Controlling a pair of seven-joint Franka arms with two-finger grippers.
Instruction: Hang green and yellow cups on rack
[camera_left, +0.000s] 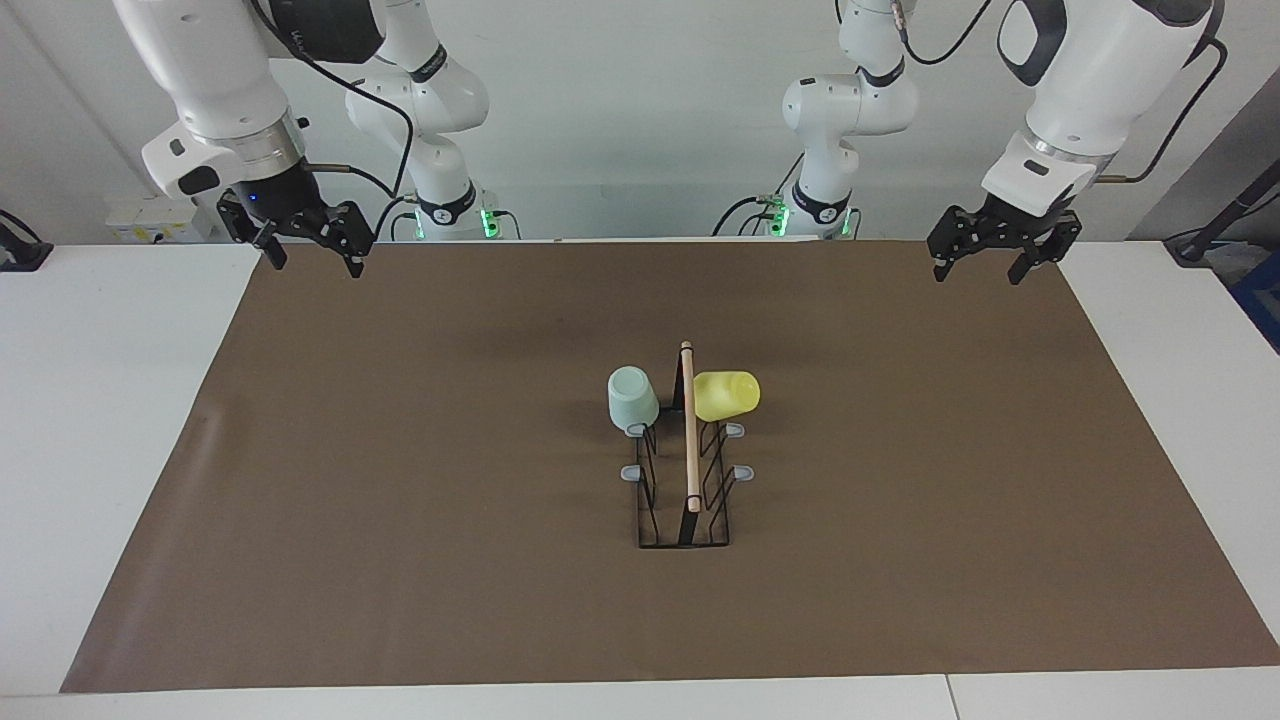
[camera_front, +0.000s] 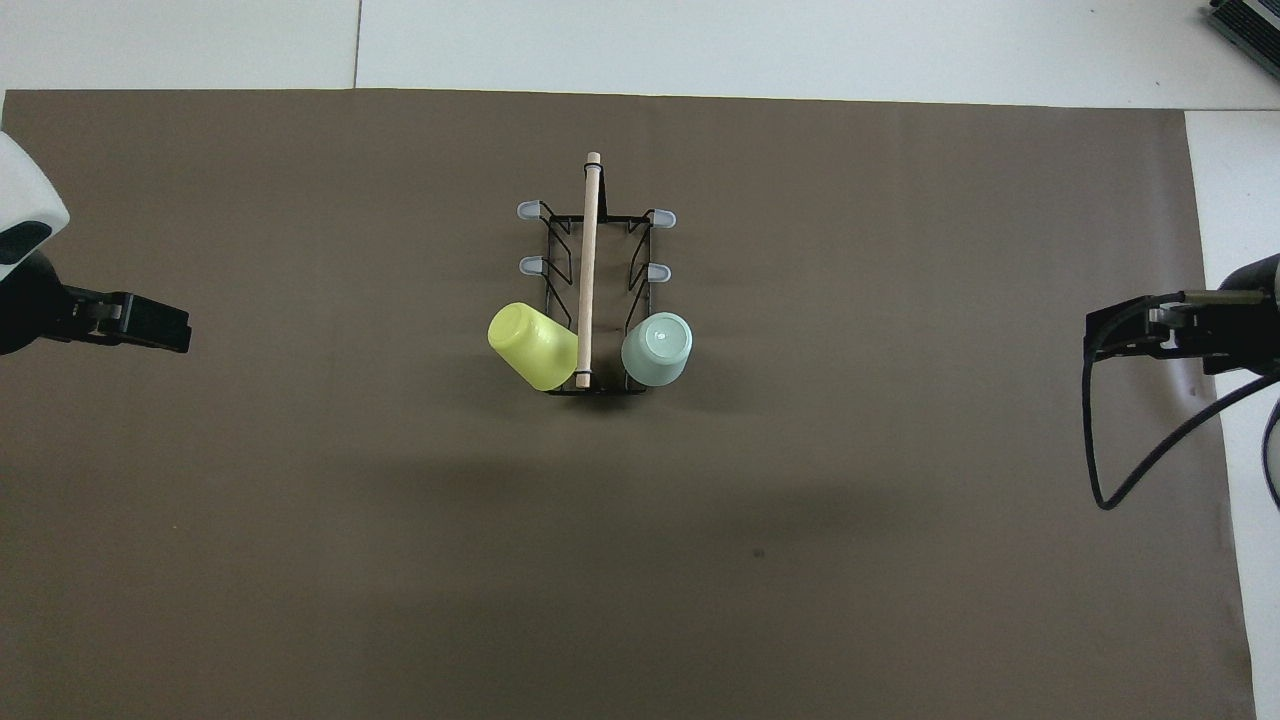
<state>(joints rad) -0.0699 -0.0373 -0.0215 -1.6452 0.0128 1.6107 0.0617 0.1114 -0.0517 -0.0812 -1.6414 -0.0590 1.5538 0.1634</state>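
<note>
Centrally on the brown mat, the narrow black wire rack with a wooden rod handle runs lengthwise away from the robots. The mint green plastic cup and the yellow plastic cup hang on its nearest pegs. No lettering is legible. The left gripper and right gripper hover wide-jawed and empty over the mat's corners.

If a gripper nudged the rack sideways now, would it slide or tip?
Probably tip-prone: the rack is a narrow, tall wire frame. It looks light, thin wire with a wooden rod, so it may also skid on the brown mat. The green cup and yellow cup hang high at one end, likely unbalancing it.
</note>
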